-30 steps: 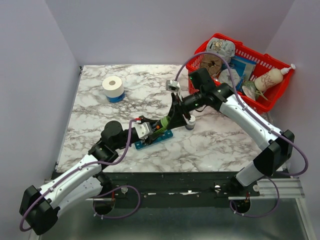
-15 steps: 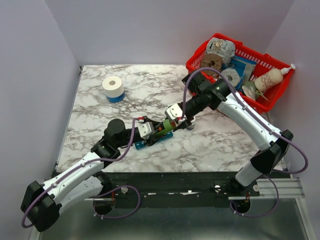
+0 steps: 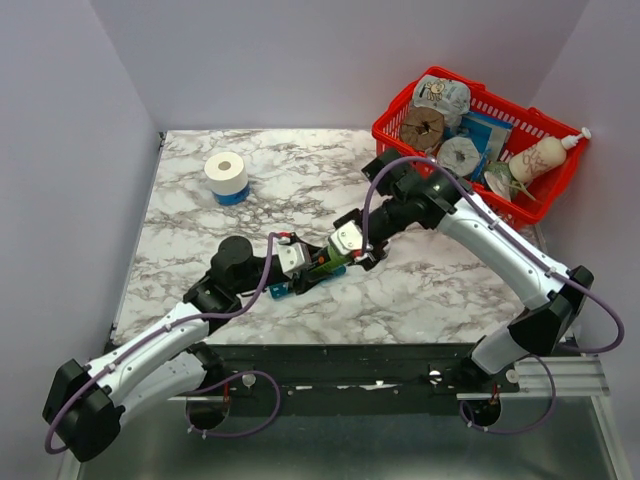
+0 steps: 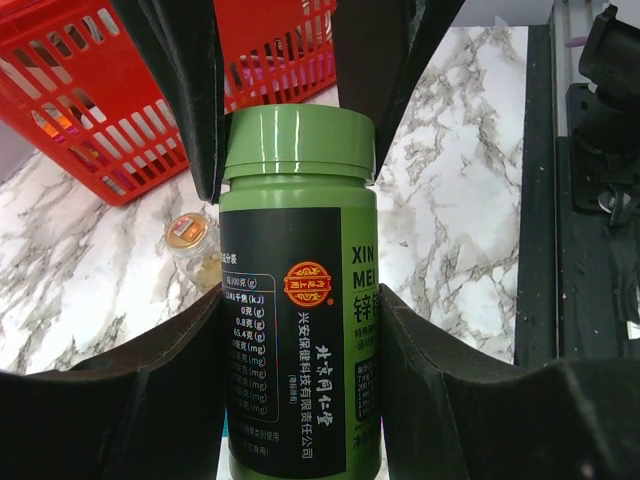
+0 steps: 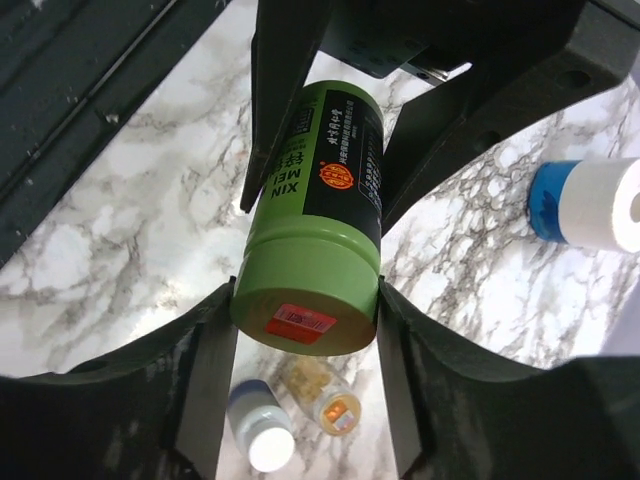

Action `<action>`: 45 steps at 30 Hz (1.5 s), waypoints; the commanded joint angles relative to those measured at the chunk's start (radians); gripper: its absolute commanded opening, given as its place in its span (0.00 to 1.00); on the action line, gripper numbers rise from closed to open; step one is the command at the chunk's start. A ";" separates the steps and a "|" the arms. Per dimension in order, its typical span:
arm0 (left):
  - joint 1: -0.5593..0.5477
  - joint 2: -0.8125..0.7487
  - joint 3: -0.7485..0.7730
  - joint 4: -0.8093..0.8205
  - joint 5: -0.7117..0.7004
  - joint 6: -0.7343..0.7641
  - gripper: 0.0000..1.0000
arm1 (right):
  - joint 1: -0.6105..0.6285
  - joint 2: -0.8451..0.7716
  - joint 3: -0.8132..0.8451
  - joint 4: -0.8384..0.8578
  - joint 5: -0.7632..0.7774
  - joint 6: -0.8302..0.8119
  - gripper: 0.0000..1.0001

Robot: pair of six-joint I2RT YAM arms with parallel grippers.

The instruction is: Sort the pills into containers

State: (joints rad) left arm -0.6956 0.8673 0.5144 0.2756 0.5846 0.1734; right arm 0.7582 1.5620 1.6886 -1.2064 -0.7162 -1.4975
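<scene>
A green pill bottle [image 4: 298, 290] with a black label and green cap [image 5: 308, 290] is held in my left gripper above the table. My left gripper [image 4: 300, 330] is shut on the bottle's body [image 3: 322, 267]. My right gripper [image 5: 307, 310] is open around its cap, also seen from above [image 3: 352, 246]. The teal-blue pill organiser [image 3: 277, 290] lies on the marble under the left gripper, mostly hidden by it. A small clear bottle with an orange lid [image 5: 325, 397] and a white-capped bottle [image 5: 258, 430] stand on the table below the cap.
A red mesh basket [image 3: 545, 190] with several items sits at the back right, also seen in the left wrist view [image 4: 90, 110]. A white paper roll on a blue base [image 3: 226, 176] stands at the back left. The table's dark front edge [image 4: 540, 200] is near.
My right gripper has turned and is opening around the bottle's cap. The left gripper kept hold of the bottle and shifted slightly.
</scene>
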 commanded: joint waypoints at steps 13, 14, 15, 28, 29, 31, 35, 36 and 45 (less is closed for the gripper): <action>0.001 -0.111 -0.070 0.051 -0.019 -0.038 0.00 | -0.074 -0.214 -0.093 0.456 -0.132 0.986 1.00; 0.001 -0.111 -0.074 0.056 -0.025 -0.038 0.00 | -0.077 -0.211 -0.093 0.476 -0.114 1.034 1.00; 0.001 -0.110 -0.074 0.057 -0.028 -0.041 0.00 | -0.079 -0.209 -0.101 0.493 -0.059 1.100 1.00; 0.002 -0.136 -0.088 0.053 -0.147 -0.034 0.00 | -0.086 -0.172 -0.340 0.714 0.101 1.913 1.00; 0.001 -0.134 -0.089 0.056 -0.146 -0.034 0.00 | -0.086 -0.169 -0.343 0.712 0.098 1.941 1.00; 0.002 -0.126 -0.088 0.060 -0.146 -0.037 0.00 | -0.086 -0.160 -0.368 0.738 0.062 1.958 1.00; 0.001 -0.117 -0.076 0.057 -0.144 -0.031 0.00 | -0.085 -0.142 -0.391 0.768 0.024 2.011 0.97; 0.002 -0.113 -0.074 0.057 -0.143 -0.029 0.00 | -0.085 -0.135 -0.388 0.768 0.018 2.011 0.95; 0.002 -0.111 -0.070 0.056 -0.157 -0.018 0.00 | -0.074 -0.112 -0.379 0.769 -0.038 2.001 0.76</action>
State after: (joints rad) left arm -0.6956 0.7593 0.4316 0.2752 0.4519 0.1417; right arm 0.6735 1.4345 1.3132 -0.4549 -0.7197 0.4892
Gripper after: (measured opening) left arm 0.591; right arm 0.787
